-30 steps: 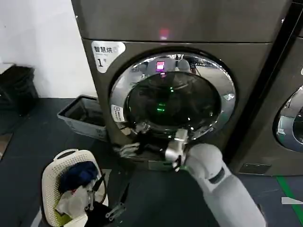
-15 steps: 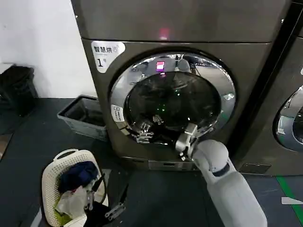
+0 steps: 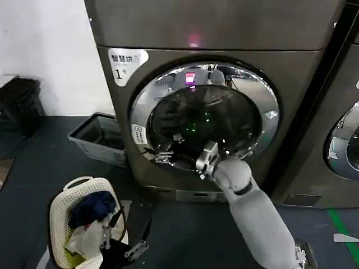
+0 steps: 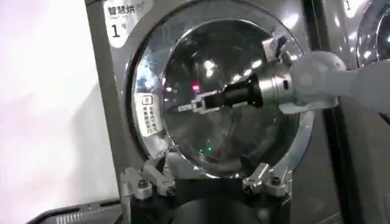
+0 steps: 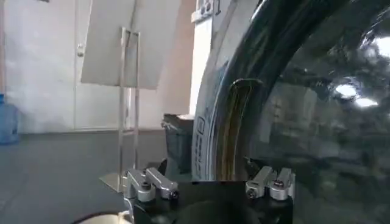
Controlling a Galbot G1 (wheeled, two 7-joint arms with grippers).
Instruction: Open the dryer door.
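Chrome rim and dark glass of the dryer door (image 3: 205, 115) are lying directly ahead of the right hand (image 3: 168, 150), which is reaching in from the lower right across the lower left part of the glass; the door is sitting shut against the front of the dryer (image 3: 291, 84), whose white label marked "1" (image 3: 126, 63) is up and to the left of that hand. In the left wrist view the right hand (image 4: 190, 106) is pointing toward the door's left rim with its fingers spread open. The left hand (image 4: 204, 182) is hanging low, below and to the left of the right one, with its fingers spread open toward the door (image 4: 213, 91). A white laundry basket (image 3: 78, 216) with clothes is standing on the floor beside it, and a grey bin (image 3: 98, 137) is sitting further back by the dryer's left corner.
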